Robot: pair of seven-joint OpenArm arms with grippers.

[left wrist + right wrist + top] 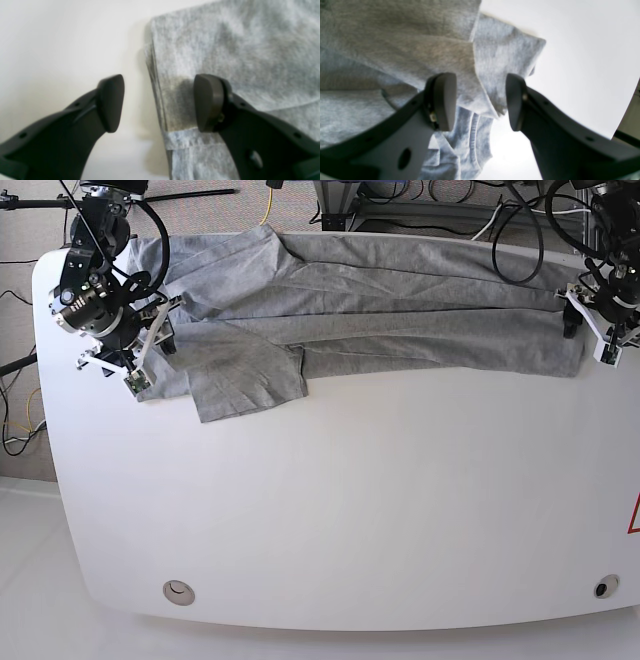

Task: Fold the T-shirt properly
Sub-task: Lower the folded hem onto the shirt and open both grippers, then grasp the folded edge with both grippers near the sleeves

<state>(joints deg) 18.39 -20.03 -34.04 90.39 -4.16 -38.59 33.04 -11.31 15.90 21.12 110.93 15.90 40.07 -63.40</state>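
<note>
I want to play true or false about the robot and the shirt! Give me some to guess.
1. The T-shirt lies along the far edge of the white table. True.
2. The left pincer is squeezing the cloth. False: it is open and holds nothing.
3. A sleeve sticks out toward the front near the right pincer. True.
4. The shirt is bright red. False: it is grey.
5. The right pincer is shut. False: it is open.

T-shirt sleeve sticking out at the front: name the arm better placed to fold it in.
Right. The right gripper hangs open beside the sleeve of the T-shirt, at that end. The left gripper, also open, sits at the far hem end, probably too far away.
</note>
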